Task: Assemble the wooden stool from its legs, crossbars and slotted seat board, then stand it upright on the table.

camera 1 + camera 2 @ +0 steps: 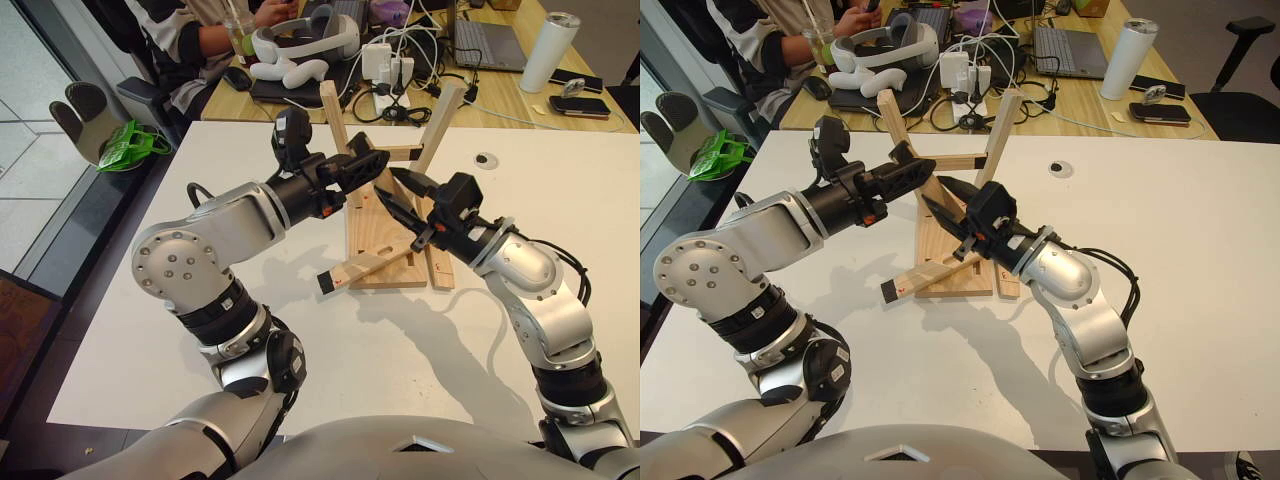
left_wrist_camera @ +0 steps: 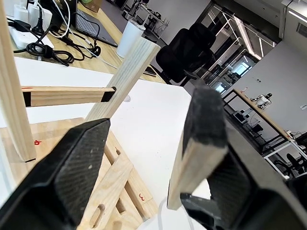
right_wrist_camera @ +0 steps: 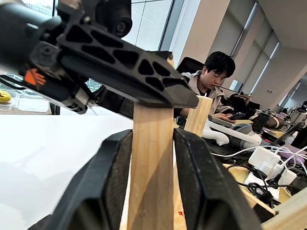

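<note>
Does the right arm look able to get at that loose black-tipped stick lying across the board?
Probably yes: the loose stick lies on the seat board just beneath the right gripper, with nothing between them.

A: The arms?
B: Silver rounded shells, black joints — left arm (image 1: 230, 225), mid-left, carries a ring of screws; right arm (image 1: 525, 265), lower right, trails black cables.
A: Left gripper (image 1: 370, 175), right gripper (image 1: 386, 184)?
B: Black, latticed.

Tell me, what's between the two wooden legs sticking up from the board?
A wooden crossbar joins the two legs, above the seat board. Both eye views and the left wrist view show it.
</note>
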You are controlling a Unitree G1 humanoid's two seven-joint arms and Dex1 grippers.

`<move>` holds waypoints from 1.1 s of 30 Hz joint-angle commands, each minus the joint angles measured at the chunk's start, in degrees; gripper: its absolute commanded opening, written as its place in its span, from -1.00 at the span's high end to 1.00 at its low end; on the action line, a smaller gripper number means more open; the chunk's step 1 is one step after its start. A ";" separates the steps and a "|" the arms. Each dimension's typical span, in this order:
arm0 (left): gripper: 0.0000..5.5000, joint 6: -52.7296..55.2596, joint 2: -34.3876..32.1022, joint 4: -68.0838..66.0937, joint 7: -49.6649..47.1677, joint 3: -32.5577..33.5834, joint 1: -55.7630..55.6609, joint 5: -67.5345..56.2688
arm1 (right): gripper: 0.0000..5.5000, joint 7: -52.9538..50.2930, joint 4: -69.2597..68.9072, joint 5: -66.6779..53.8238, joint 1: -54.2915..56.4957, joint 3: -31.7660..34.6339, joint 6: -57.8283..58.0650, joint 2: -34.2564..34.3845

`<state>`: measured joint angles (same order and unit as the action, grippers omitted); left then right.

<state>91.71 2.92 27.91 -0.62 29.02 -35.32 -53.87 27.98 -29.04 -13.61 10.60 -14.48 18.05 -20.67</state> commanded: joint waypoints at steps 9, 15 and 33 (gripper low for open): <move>0.23 0.74 -3.14 3.48 -0.80 -2.33 0.99 -9.49 | 0.53 -0.46 0.09 -0.51 -0.17 1.37 0.78 2.30; 0.60 -0.31 -4.82 3.22 -2.47 -3.44 1.21 -8.23 | 0.53 0.13 -0.34 -0.66 -0.15 1.24 0.48 2.79; 0.85 -9.51 -14.78 3.44 -0.91 -7.70 3.47 -1.88 | -0.01 -1.26 2.84 -1.98 0.18 6.94 -0.09 3.40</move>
<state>85.44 -7.09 30.83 -2.87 24.33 -33.45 -59.85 29.04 -27.17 -12.92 9.66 -11.33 15.45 -19.06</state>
